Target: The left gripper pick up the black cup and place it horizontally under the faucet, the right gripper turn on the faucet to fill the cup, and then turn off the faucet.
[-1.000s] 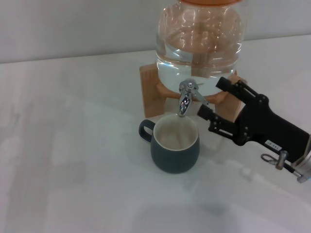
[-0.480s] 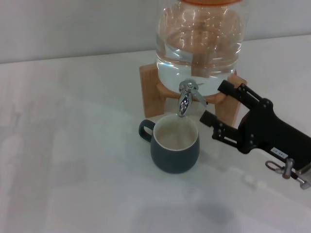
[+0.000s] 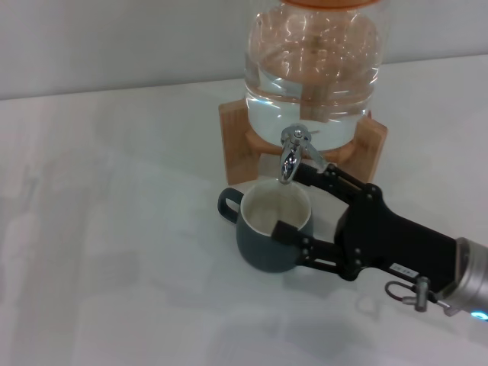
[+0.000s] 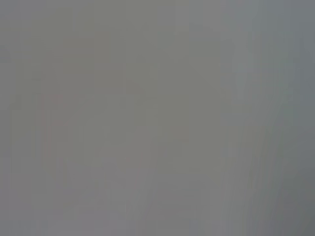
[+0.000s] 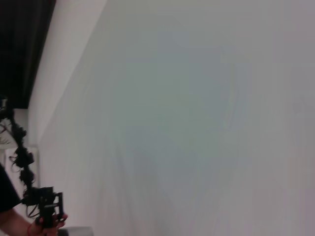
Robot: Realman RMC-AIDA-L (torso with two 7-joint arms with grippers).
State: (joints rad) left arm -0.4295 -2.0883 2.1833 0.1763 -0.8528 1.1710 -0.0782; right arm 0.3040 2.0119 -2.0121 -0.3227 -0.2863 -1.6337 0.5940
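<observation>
The black cup (image 3: 258,245) stands upright on the white table, its cream inside directly below the spout of the faucet (image 3: 290,155). The handle of the cup points left. The faucet is chrome and its thin lever angles down to the right. My right gripper (image 3: 291,201) reaches in from the lower right and is open. One finger lies in front of the cup's right wall; the other runs past the rim just under the faucet lever. The left gripper is out of view, and the left wrist view shows only plain grey.
The clear water jar (image 3: 313,69) rests on a wooden stand (image 3: 236,145) right behind the cup. The white table (image 3: 107,252) spreads to the left and front. In the right wrist view there is a white surface and a dark jointed robot arm with a person's hand at its end.
My right gripper has swung left and down from beside the faucet lever, and its open fingers now straddle the cup's right side. The cup and the faucet have stayed put.
</observation>
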